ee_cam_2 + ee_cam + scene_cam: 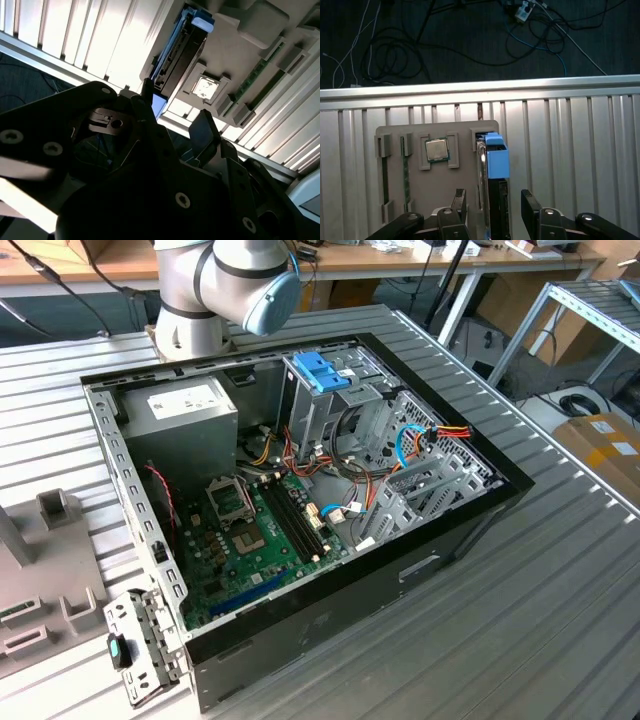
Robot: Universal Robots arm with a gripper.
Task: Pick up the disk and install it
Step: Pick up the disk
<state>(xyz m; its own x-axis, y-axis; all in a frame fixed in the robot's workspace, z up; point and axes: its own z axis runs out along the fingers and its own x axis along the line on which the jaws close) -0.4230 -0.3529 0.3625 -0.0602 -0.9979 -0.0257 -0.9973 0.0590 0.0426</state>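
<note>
At the exterior view's left lies the grey holder [35,585], and the first wrist view has me poised over it. It carries a memory strip [406,175] in its slot, then the processor chip [436,149] in its pocket, then the disk [497,162] standing on edge in the end slot. My gripper [495,199] is part open, one finger on each flank of the disk with a gap on both sides, gripping nothing. Further toward the exterior view's right waits the open computer case [420,560] with its drive cage [340,410]. The gaps look uneven to me, so I judge that closing off-centre could let one finger land first and cock the disk in its slot, jamming it. A pinch on the blue carrier alone might flex and slip. The finger on the chip side could also snag the holder's wall.
</note>
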